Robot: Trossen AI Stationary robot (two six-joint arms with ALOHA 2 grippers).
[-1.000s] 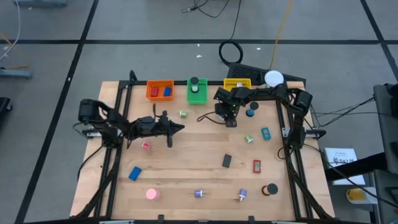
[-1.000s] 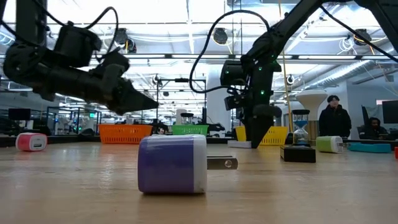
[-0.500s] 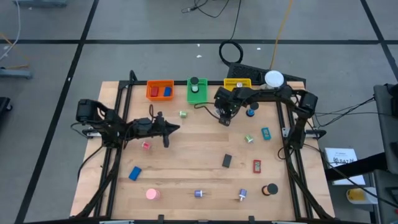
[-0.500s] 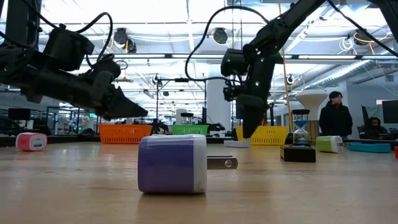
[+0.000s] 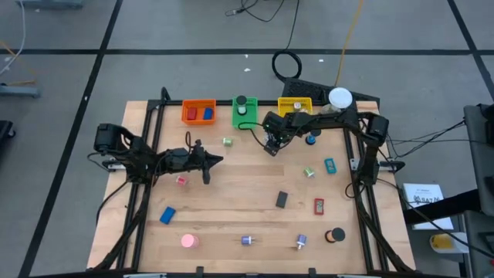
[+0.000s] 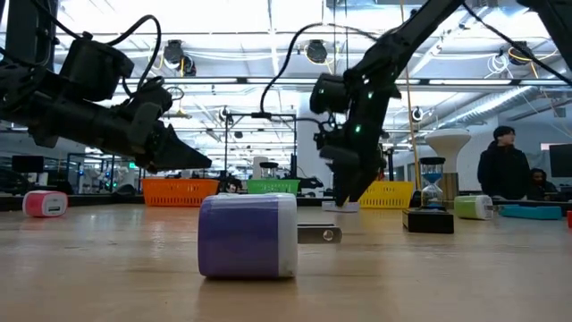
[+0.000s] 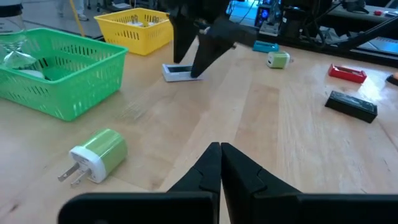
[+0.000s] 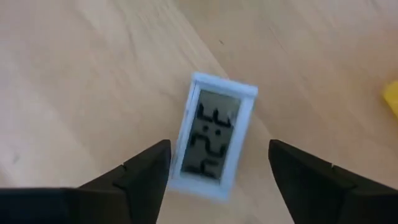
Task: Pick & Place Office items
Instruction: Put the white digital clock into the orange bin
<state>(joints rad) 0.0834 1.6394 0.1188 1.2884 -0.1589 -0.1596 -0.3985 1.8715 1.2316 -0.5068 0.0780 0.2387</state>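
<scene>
Near the yellow bin (image 5: 294, 103), the right gripper (image 8: 219, 163) hangs spread wide over a small white display unit (image 8: 213, 144) lying flat on the table (image 5: 231, 193). Risk: it sits skewed between the fingers, so closing could pinch a corner and spin it out. Left gripper (image 7: 220, 163) is pressed together, empty, mid-table beside the green plug adapter (image 7: 96, 153).

Small display unit (image 8: 213, 138) between right hand (image 8: 217, 171) fingers, on table (image 8: 74, 81).
</scene>
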